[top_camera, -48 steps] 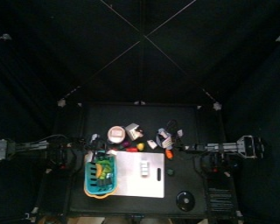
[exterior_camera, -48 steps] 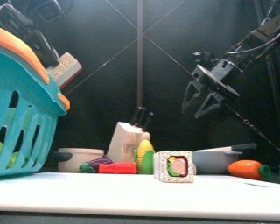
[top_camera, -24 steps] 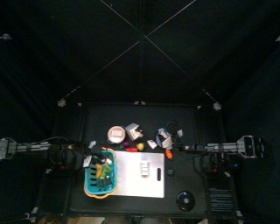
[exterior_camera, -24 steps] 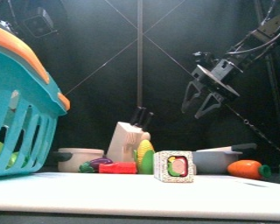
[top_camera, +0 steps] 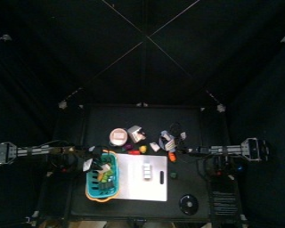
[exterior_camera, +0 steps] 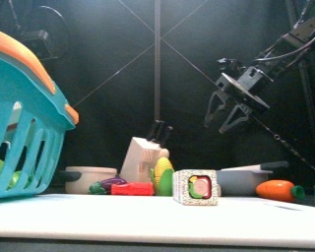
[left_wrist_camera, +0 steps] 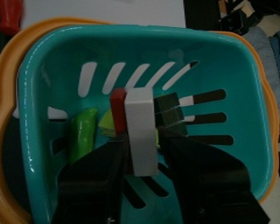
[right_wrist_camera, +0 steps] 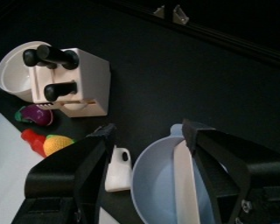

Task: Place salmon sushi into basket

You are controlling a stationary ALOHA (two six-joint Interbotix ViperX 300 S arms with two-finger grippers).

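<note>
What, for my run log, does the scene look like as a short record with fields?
basket: teal, table's left side, under the left gripper
sushi: white block inside the basket, at the left gripper; held or let go, cannot tell
also in basket: green piece
right gripper: open, empty, in the air on the right
board: white, beside the basket
roll: lying on its side on the board

Knife block [right_wrist_camera: 70,84] at 10 o'clock, bluish bowl [right_wrist_camera: 166,179] between open end effector [right_wrist_camera: 150,144] jaws, white jug [right_wrist_camera: 119,169] beside.
</note>
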